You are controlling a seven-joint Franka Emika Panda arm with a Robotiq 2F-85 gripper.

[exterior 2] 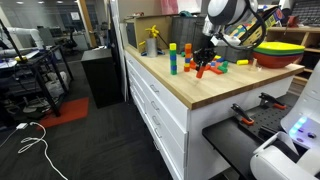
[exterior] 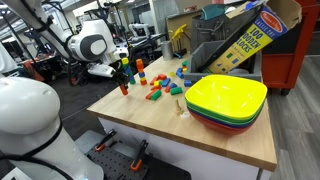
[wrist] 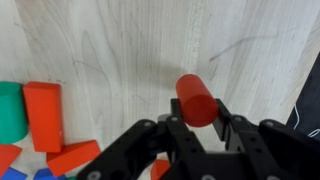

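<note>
My gripper (wrist: pixel 198 122) is shut on a red cylinder block (wrist: pixel 196 99) and holds it just above the wooden table (wrist: pixel 130 50). In both exterior views the gripper (exterior: pixel 124 78) (exterior 2: pixel 199 62) hangs over the table with the red cylinder (exterior: pixel 124 88) slightly tilted beneath it. Beside it stands a small tower of stacked coloured blocks (exterior: pixel 139 70) (exterior 2: pixel 173 58). Loose blocks, a red one (wrist: pixel 43 115) and a green one (wrist: pixel 9 110), lie to the left in the wrist view.
A pile of loose coloured blocks (exterior: pixel 162 85) lies mid-table. Stacked bowls, yellow on top (exterior: pixel 226 98), sit near the front edge. A blocks box (exterior: pixel 240 40) and a bin stand behind. Drawers (exterior 2: pixel 160 105) run under the table.
</note>
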